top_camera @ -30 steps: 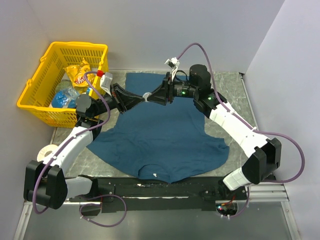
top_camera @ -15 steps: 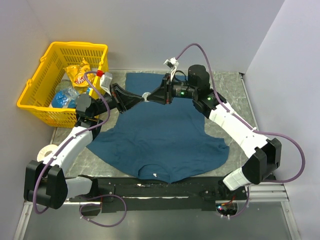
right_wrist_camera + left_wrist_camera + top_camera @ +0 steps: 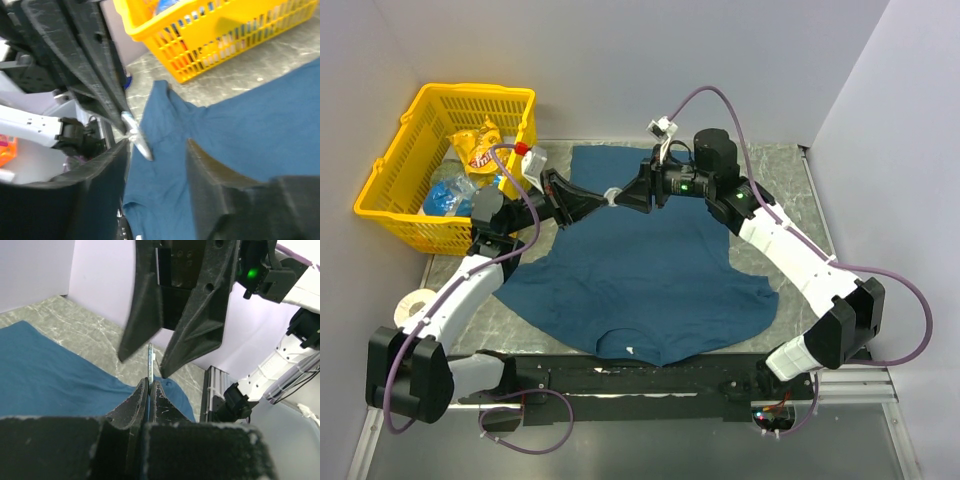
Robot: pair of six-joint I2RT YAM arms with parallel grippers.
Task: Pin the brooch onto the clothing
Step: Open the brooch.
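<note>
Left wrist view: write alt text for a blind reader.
The left gripper, shut on the brooch held edge-on, faces the right gripper, whose open jaws straddle the brooch. The teal shirt lies on the table below.

Over the far part of the dark teal-blue fabric T-shirt (image 3: 640,275), your left gripper (image 3: 602,199) and right gripper (image 3: 622,196) meet tip to tip, leaving no passage between them. The yellow plastic mesh basket (image 3: 475,92) crowds the left arm's outer side. You have open room above the shirt's near half and over the grey marbled tabletop (image 3: 790,165) at far right.
</note>
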